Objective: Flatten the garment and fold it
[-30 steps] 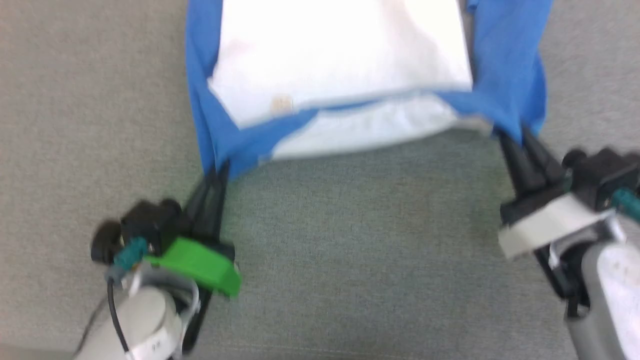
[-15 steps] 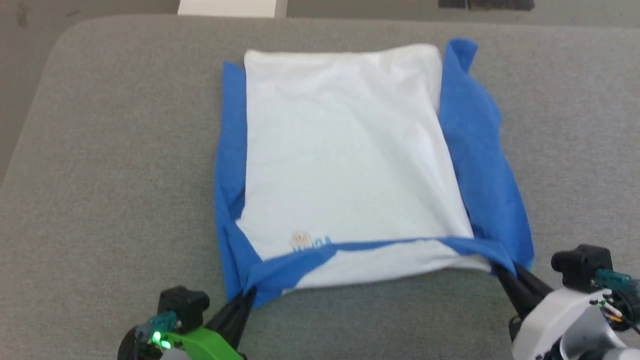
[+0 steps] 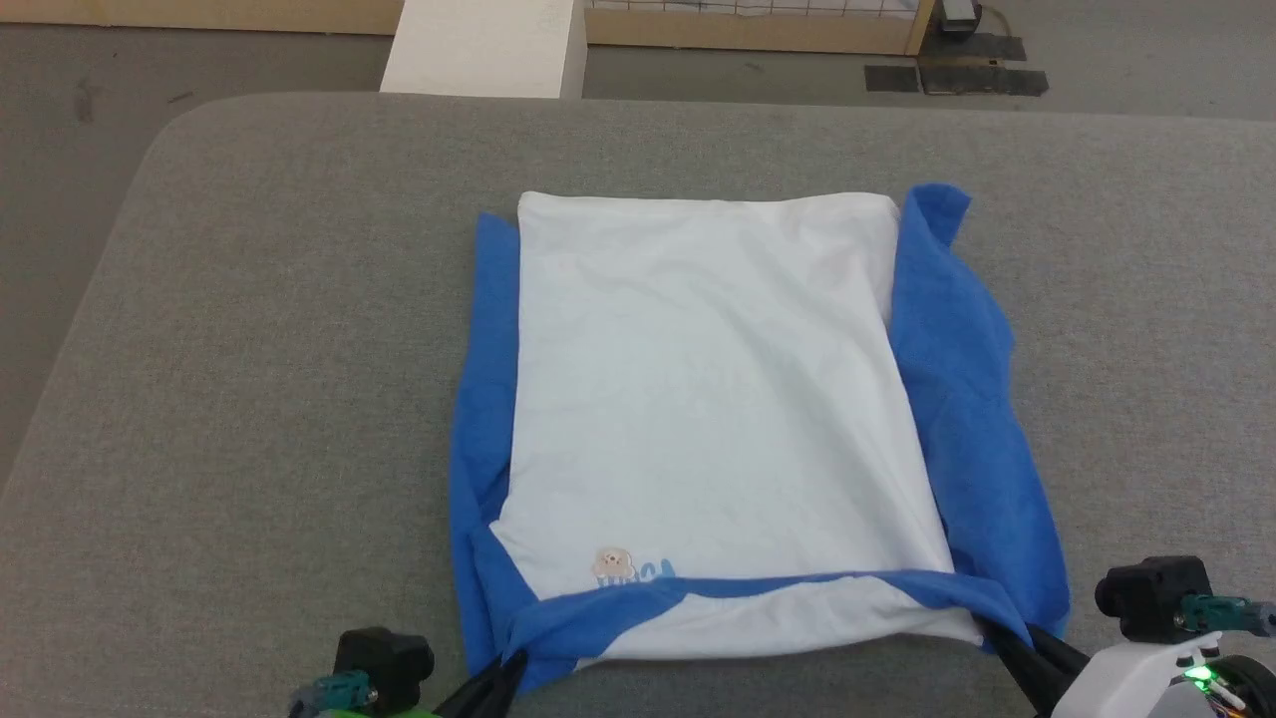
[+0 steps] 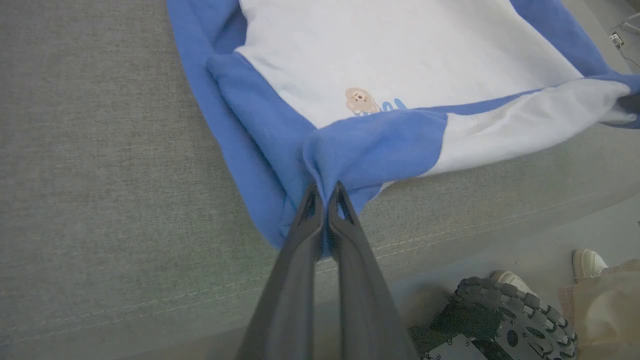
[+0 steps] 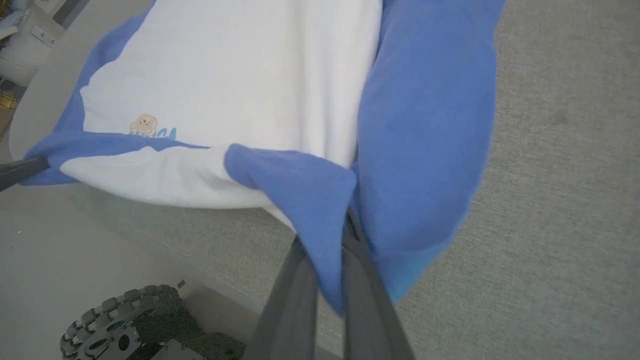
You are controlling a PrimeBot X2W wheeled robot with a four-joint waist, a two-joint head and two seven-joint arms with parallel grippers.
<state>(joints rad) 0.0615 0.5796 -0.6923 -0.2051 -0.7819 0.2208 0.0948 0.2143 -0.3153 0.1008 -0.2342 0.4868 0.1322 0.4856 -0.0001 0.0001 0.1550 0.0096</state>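
White cotton T-shirt with royal-blue sleeves (image 3: 713,399) lies flat on the grey padded table (image 3: 249,349). Left gripper (image 4: 325,194) and right gripper (image 5: 345,225) each clamp a near blue corner. Judged: lengthwise fold beginning; next, lower both corners at the near side and let go.

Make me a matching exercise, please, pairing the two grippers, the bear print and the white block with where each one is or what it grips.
Things:
1. left gripper
2. right gripper
3. bear print
4. white block

Places or states:
A. beyond the table's far edge
B. shut on the garment's near right corner
C. on the garment's white panel, close to its near edge
D. shut on the garment's near left corner

Pairs: 1-D, 2-B, 3-C, 4-A.
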